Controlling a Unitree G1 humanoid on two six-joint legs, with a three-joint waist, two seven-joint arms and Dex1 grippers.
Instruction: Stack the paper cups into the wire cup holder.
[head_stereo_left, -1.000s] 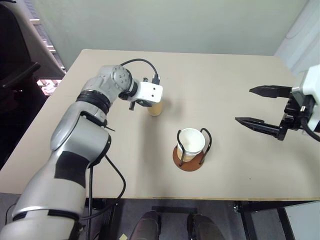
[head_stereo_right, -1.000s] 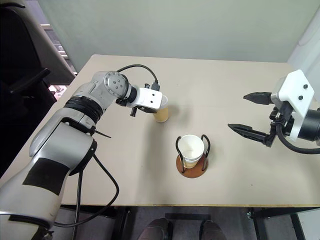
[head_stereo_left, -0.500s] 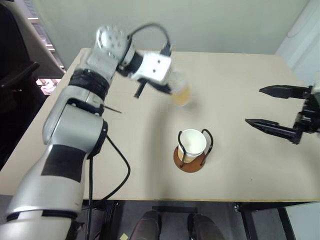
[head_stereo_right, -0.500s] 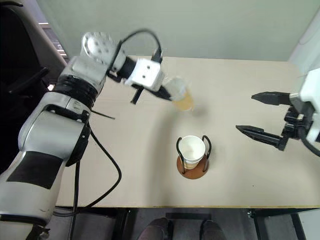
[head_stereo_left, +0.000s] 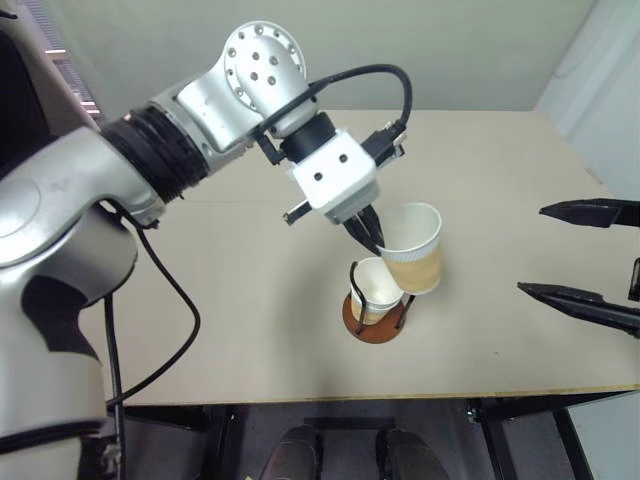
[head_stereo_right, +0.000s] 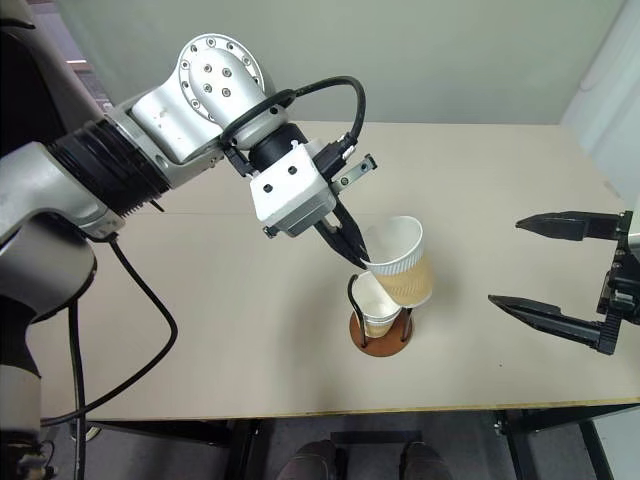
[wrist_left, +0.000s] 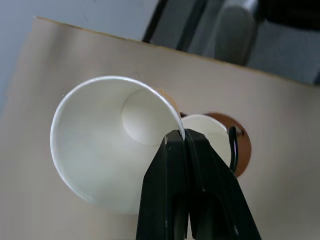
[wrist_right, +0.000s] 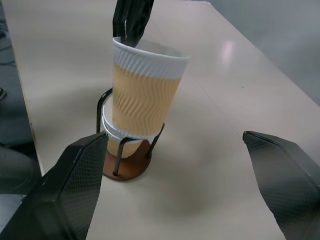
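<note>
A pale wall backs the beige desk (head_stereo_left: 200, 290). The left gripper (head_stereo_right: 352, 255), fingers pinched on a paper cup (head_stereo_right: 402, 262) rim, has carried it from ten o'clock to just above the wire cup holder (head_stereo_right: 380, 330), which holds another cup (head_stereo_right: 375, 305). At three o'clock, the right gripper (head_stereo_right: 545, 265) fingers gape empty.

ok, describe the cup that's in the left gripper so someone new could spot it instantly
Start at the tan table and find the wire cup holder near its front edge, with one paper cup already seated in it. The held cup hangs just above that one, tilted, pinched at its white rim by the left gripper. Unlike its neighbour, it is in the air.
</note>
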